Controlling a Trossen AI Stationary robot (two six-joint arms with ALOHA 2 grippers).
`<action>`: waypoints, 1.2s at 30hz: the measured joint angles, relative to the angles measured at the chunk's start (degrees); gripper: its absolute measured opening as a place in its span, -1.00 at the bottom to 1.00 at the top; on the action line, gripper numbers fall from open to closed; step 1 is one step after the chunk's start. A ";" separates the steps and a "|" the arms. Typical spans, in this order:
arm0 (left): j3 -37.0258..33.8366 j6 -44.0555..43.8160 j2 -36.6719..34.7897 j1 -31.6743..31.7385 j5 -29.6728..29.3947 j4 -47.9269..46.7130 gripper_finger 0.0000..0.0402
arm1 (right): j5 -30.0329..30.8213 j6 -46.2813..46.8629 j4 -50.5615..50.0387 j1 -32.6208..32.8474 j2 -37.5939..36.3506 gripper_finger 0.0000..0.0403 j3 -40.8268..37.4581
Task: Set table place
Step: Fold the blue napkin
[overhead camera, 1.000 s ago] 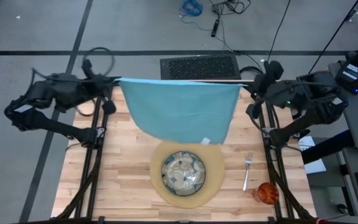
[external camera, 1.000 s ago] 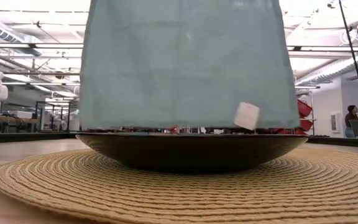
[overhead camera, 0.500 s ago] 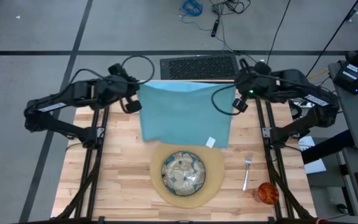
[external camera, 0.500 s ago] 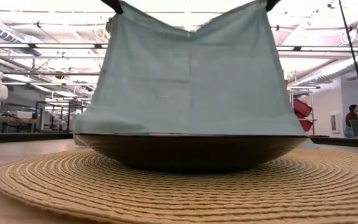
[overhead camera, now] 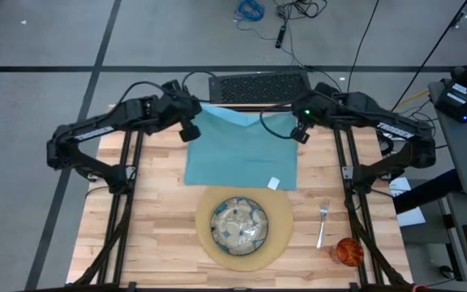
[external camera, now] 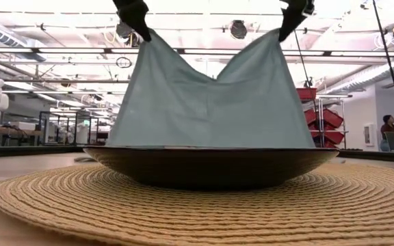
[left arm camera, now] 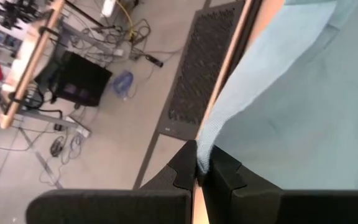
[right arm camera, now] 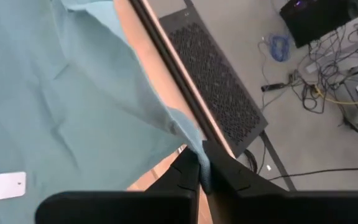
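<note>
Two dark, matte-black jointed arms here, each built of slim tubular links with chunky joint housings. Black cables loop loosely off both wrists, and a small green light glows on the right arm. Each end effector shows blocky black fingers with stepped, notched inner faces.

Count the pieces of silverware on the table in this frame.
1. A single fork lies on the table, right of the placemat and just above the orange cup. No knife or spoon shows; the napkin could hide some.
</note>
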 joint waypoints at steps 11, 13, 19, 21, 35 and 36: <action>-12.02 -0.02 -1.77 11.10 14.59 10.87 -1.00 | -5.08 -3.21 10.07 -4.80 -2.49 -1.00 -12.93; -15.57 0.01 -2.66 12.50 17.67 14.09 -1.00 | -6.45 -3.65 12.02 -6.00 -3.24 -1.00 -15.43; -21.85 0.70 -3.92 15.22 22.50 20.60 -1.00 | -9.76 -5.96 18.05 -9.12 -4.82 -1.00 -21.08; -22.38 1.65 -3.92 16.19 23.97 21.83 -1.00 | -11.00 -6.40 19.75 -10.05 -4.87 -1.00 -22.61; -24.44 2.12 -4.03 19.51 28.49 25.14 -1.00 | -12.76 -8.37 25.60 -11.39 -4.90 -1.00 -27.09; -24.44 2.12 -4.03 19.47 28.50 25.11 -1.00 | -12.76 -8.38 25.62 -11.39 -4.90 -1.00 -27.09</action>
